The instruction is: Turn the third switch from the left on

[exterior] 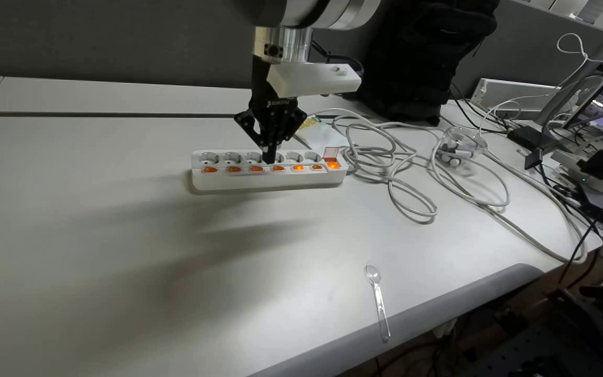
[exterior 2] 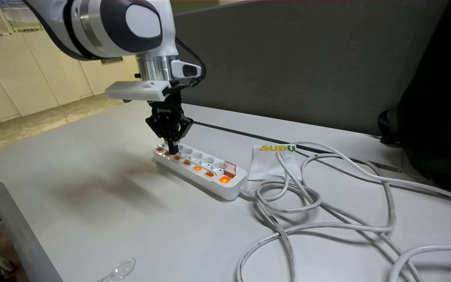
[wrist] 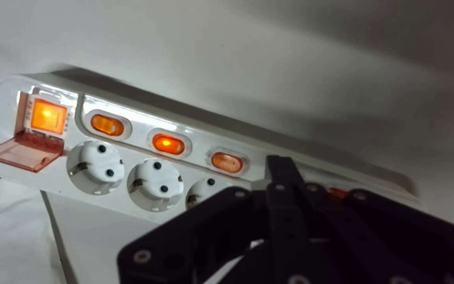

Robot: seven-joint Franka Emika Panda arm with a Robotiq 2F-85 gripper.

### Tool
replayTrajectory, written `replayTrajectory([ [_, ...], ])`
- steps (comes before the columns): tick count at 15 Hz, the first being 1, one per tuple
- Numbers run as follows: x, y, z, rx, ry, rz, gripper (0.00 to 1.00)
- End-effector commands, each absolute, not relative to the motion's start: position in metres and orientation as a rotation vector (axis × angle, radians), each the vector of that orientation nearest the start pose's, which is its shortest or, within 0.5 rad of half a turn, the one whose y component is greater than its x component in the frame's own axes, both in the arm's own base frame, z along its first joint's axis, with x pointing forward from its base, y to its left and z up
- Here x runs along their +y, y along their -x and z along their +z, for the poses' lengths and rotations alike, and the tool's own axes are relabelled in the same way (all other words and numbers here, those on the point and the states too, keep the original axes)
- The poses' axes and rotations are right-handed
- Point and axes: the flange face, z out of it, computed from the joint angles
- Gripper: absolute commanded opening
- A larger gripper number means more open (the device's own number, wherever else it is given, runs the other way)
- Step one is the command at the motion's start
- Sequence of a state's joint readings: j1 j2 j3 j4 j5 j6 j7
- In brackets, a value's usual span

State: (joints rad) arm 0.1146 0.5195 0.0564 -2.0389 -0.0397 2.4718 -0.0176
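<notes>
Third switch from the left [exterior: 256, 169], on the white power strip [exterior: 270, 181], lies just beside the clenched claw [exterior: 269, 158]; whether they touch, I cannot tell. Further along, the fifth switch [exterior: 298, 167] and the end switch [exterior: 332, 165] glow. Past those, cable loops [exterior 2: 339, 225] and a spoon [exterior: 379, 302] rest on the counter [exterior: 71, 157].

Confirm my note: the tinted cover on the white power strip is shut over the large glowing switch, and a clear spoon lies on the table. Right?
Not quite. The tinted cover is flipped open, not shut: the wrist view shows the large glowing switch on the white power strip exposed. A clear spoon does lie on the table.
</notes>
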Motion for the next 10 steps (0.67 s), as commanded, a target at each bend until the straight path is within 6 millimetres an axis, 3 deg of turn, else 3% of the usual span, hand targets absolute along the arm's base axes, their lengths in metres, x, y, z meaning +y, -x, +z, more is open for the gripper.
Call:
replayTrajectory([
  [1, 0.099, -0.585, 0.172, -0.300, 3.150, 0.144, 0.00],
  [10, 0.100, -0.587, 0.158, -0.319, 3.139, 0.141, 0.00],
])
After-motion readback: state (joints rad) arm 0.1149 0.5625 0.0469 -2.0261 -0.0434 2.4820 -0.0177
